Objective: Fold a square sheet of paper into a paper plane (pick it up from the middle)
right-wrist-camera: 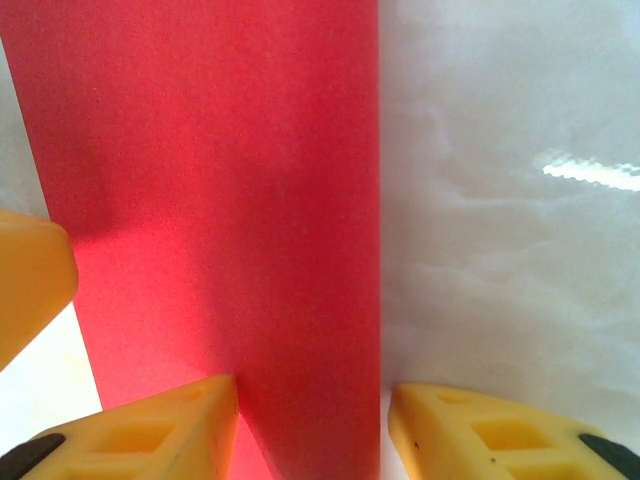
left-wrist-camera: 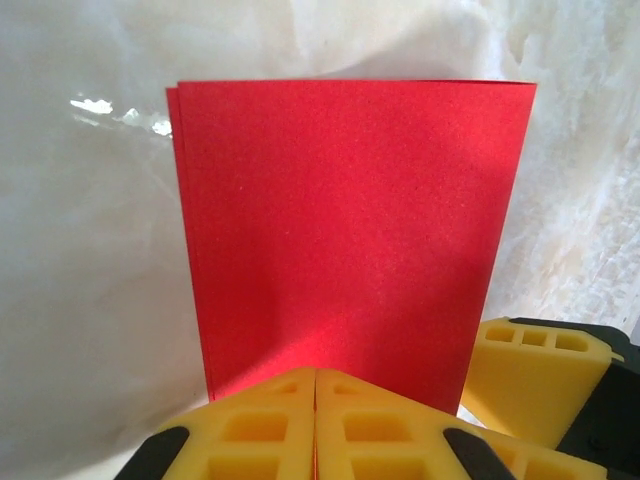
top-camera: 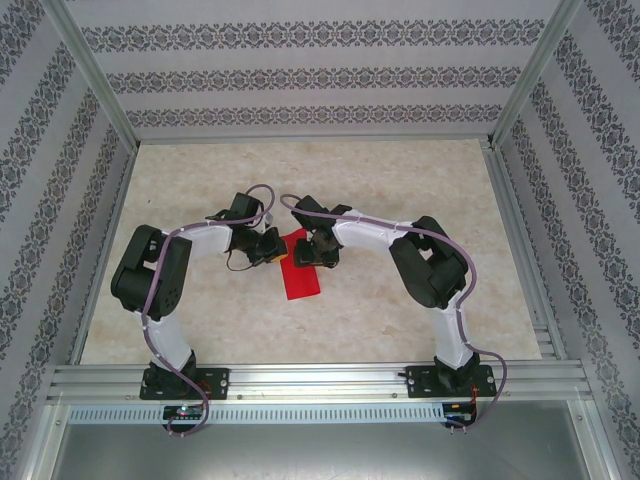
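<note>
The square sheet of paper point(top-camera: 300, 276) lies folded in half into a red rectangle at the table's middle, two layers showing along its left edge point(left-wrist-camera: 350, 230). My left gripper point(top-camera: 279, 248) comes in from the left and its yellow jaws point(left-wrist-camera: 316, 372) are pressed together on the paper. My right gripper point(top-camera: 313, 252) comes in from the right and stands open point(right-wrist-camera: 312, 388). The paper point(right-wrist-camera: 220, 200) runs up between its fingers; the left fingertip point(right-wrist-camera: 190, 420) touches it and the right fingertip point(right-wrist-camera: 450, 425) sits just off its edge.
The pale marbled table point(top-camera: 400, 180) stretches out on all sides of the paper. Patterned walls point(top-camera: 300, 80) and metal posts close in the back and sides. An aluminium rail point(top-camera: 320, 380) carries both arm bases along the near edge.
</note>
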Available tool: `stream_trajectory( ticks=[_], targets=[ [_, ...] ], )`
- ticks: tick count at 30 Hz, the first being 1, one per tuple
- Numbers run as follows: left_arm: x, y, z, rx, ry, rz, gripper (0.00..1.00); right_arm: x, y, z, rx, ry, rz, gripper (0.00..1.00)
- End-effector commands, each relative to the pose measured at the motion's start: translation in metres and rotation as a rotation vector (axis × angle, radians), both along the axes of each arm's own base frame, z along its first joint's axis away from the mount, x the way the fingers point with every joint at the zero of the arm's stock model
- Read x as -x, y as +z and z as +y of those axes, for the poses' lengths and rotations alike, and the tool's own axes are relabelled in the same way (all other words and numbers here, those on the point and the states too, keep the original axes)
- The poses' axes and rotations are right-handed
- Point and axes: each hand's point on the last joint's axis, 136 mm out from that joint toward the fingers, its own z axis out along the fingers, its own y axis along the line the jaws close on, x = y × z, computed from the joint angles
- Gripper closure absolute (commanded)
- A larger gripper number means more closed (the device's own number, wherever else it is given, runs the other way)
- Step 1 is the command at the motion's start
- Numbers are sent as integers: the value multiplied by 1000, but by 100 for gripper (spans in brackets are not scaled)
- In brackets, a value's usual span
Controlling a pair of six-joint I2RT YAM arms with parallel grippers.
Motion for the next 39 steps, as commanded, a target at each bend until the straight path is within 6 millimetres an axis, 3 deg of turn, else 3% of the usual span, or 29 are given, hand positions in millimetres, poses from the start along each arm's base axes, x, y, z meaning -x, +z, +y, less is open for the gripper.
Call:
stream_trajectory(
  ticks=[1, 10, 16, 23, 32, 36, 39],
  targets=[
    [-4, 2, -9, 8, -39, -28, 91, 29, -76, -25, 154, 18, 106, 52],
    [3, -13, -5, -38, -32, 30, 93, 29, -76, -25, 151, 20, 105, 52],
    [11, -29, 10, -132, -16, 90, 94, 26, -66, -20, 121, 18, 89, 52],
    [23, -45, 20, -195, 2, 155, 97, 10, -19, -5, 6, -1, 18, 52],
    [26, -51, 22, -215, -5, 168, 98, -15, 75, -5, -184, -53, -160, 49],
    [29, -54, 22, -222, -9, 175, 98, -10, 88, 10, -265, -1, -157, 52],
    [29, -55, 22, -224, -9, 179, 98, -7, 84, 24, -299, 24, -126, 60]
  ],
)
